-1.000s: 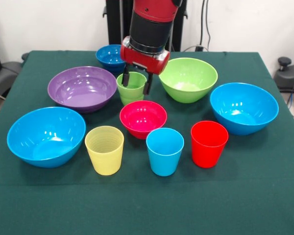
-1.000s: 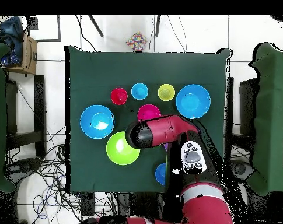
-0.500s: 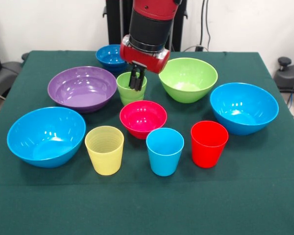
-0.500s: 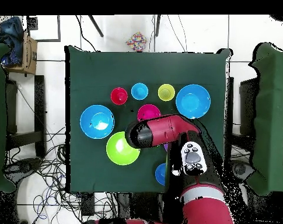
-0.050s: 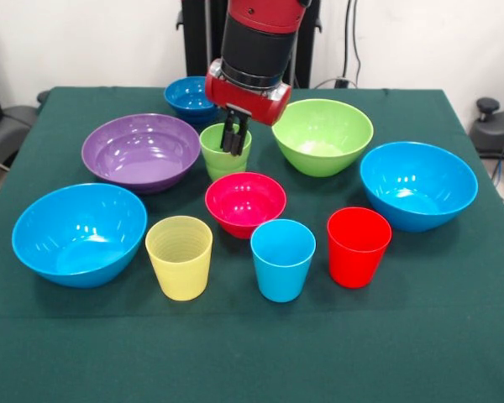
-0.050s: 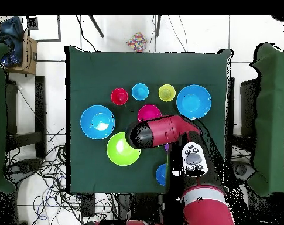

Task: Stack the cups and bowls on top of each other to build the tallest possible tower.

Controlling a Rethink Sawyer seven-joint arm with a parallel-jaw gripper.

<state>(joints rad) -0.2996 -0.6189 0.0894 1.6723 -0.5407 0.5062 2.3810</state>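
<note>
Glossy smooth green plastic tumbler (image 5: pixel 225 149) upright on dark green cloth-covered table (image 5: pixel 454 336), between wide purple plastic bowl (image 5: pixel 140 152) and large lime-green plastic bowl (image 5: pixel 322 136), black gripper (image 5: pixel 233 139) pinched closed on tumbler's near rim, fingers together inside and outside its wall.

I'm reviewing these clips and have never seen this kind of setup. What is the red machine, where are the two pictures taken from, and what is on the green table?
The red and black machine is a robot arm; its gripper is closed on the rim of the green cup. One picture faces the robot across the table; the other looks straight down, where the arm hides that cup. On the green cloth stand a yellow cup, a light blue cup and a red cup, plus six bowls: purple, lime green, pink-red, small dark blue and two large light blue. Nothing is stacked yet.
</note>
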